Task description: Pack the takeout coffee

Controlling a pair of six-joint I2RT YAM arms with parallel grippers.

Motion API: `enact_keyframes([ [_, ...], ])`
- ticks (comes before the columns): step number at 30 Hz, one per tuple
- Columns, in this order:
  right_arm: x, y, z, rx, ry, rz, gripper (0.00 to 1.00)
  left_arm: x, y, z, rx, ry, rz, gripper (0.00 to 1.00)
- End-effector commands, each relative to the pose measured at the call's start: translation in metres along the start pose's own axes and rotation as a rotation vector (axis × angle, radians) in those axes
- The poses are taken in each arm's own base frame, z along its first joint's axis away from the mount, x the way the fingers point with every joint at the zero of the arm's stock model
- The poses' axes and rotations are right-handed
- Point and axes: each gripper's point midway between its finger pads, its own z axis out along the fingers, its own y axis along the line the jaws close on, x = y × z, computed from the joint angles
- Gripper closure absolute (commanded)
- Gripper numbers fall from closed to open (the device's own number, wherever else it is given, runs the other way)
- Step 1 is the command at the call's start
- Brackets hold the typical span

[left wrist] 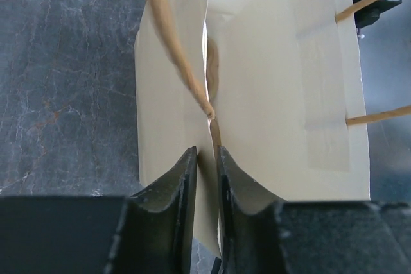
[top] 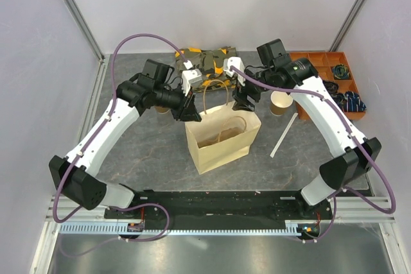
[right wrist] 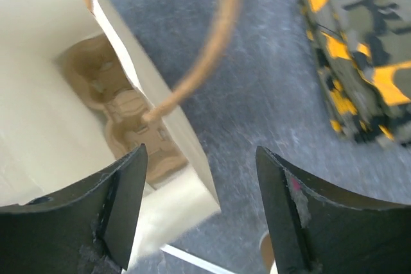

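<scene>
The left gripper point(left wrist: 205, 158) pinched the left rim of the upright tan paper bag point(top: 221, 149), jaws narrow on the paper. The right gripper point(right wrist: 202, 158) hung wide open over its right rim. A small tan paper cup point(top: 162, 109), top hidden, stood outside the bag beneath the left arm.

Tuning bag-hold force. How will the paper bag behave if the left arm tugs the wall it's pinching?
Probably floppy: the paper bag has a thin sheet wall, bowed where the left fingers pinch it. Likely light, so a tug may drag or tip the whole bag. Only a pulp carrier sits inside.
</scene>
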Motion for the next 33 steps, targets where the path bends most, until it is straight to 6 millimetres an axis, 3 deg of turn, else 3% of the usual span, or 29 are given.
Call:
enact_keyframes([
  [1,-0.016,0.024,0.004,-0.168,-0.105,-0.114,0.29,-0.025,0.002,-0.004,-0.018,-0.041,0.110,0.81],
  [6,-0.012,0.024,0.011,-0.200,-0.094,-0.089,0.53,-0.032,-0.003,-0.002,-0.002,-0.054,0.198,0.95],
  [7,-0.012,0.025,0.011,-0.204,-0.093,-0.087,0.64,-0.033,-0.004,-0.001,-0.005,-0.054,0.213,0.97],
  [9,-0.012,0.028,0.007,-0.207,-0.090,-0.072,0.75,-0.033,-0.005,0.000,-0.010,-0.054,0.250,0.98],
  [10,-0.013,0.029,0.005,-0.205,-0.092,-0.072,0.90,-0.032,-0.005,0.000,-0.008,-0.056,0.254,0.98],
  [12,-0.013,0.035,0.001,-0.205,-0.098,-0.071,1.00,-0.033,-0.005,0.001,-0.013,-0.063,0.263,0.98],
  [13,-0.014,0.036,-0.001,-0.200,-0.100,-0.070,1.00,-0.033,-0.005,0.000,-0.016,-0.069,0.267,0.98],
  [17,-0.024,0.020,-0.010,-0.018,-0.153,-0.027,1.00,-0.039,0.002,-0.008,-0.118,-0.143,0.268,0.65],
  [18,-0.025,0.016,-0.011,0.025,-0.168,-0.023,1.00,-0.055,-0.004,-0.021,-0.156,-0.223,0.317,0.60],
  [19,-0.020,0.017,-0.009,0.042,-0.167,-0.016,1.00,-0.050,0.001,-0.022,-0.194,-0.234,0.284,0.54],
  [20,-0.032,0.014,-0.018,0.095,-0.211,-0.043,1.00,-0.053,0.001,-0.026,-0.215,-0.258,0.282,0.52],
  [24,-0.029,0.017,-0.021,0.160,-0.221,-0.031,1.00,-0.059,0.001,-0.049,-0.295,-0.313,0.229,0.46],
  [27,-0.038,0.020,-0.033,0.228,-0.258,-0.078,1.00,-0.062,0.012,-0.063,-0.374,-0.342,0.202,0.43],
  [31,-0.038,0.038,-0.034,0.236,-0.272,-0.147,1.00,-0.064,0.026,-0.082,-0.488,-0.453,0.233,0.25],
  [33,-0.044,0.042,-0.040,0.265,-0.296,-0.183,1.00,-0.063,0.015,-0.092,-0.494,-0.505,0.283,0.21],
])
